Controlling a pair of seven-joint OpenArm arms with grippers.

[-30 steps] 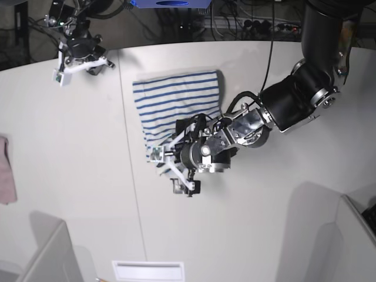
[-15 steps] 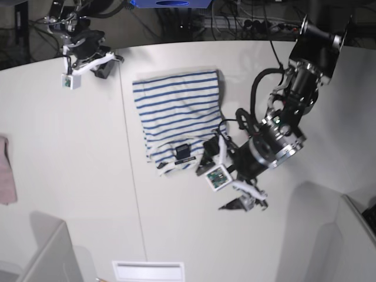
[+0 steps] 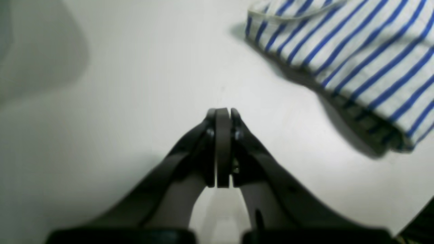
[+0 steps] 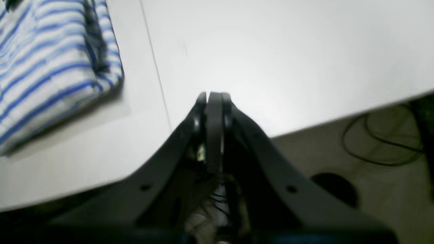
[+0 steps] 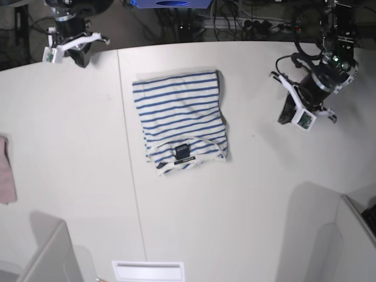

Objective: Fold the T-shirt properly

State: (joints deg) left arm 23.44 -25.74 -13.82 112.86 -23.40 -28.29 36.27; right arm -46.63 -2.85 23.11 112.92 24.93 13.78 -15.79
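both fingers closed, well apart from folded t-shirt.

White table: folded T-shirt at centre, pink cloth at left edge.

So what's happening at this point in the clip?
Nothing is being handled right now. The T-shirt lies folded into a compact rectangle on the white table, its dark label showing near the neck opening. Both arms are clear of it: the left hand is shut and empty off to the shirt's side, and the right hand is shut and empty by the table's far corner. A pink cloth sits untouched at the table's edge.
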